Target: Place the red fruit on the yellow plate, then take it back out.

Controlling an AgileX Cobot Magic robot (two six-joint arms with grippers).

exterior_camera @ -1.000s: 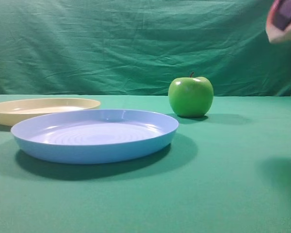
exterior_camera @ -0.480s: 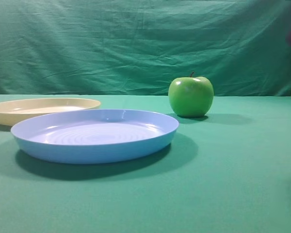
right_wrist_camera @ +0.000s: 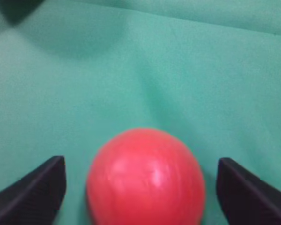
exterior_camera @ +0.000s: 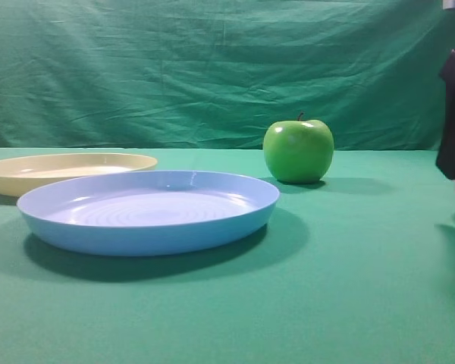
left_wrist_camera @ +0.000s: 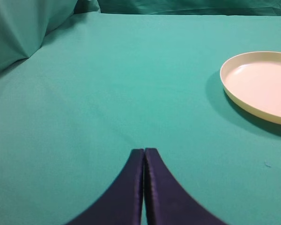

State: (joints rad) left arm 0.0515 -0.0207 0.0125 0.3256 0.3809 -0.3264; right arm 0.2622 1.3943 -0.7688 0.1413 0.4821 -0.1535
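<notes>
Right gripper jaws standing wide, straddling the red fruit sitting on the green surface – looks like a release or pre-grasp step – yellow plate lying empty, left gripper jaws clenched

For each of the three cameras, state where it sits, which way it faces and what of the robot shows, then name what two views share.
Exterior high: low at the table's edge, facing the backdrop across the blue plate and green apple; a dark arm part at right.
Left wrist: above the shut left gripper, facing along the cloth.
Right wrist: above the open right gripper, looking down on the red fruit.
Shared: exterior and left wrist both show the yellow plate.
</notes>
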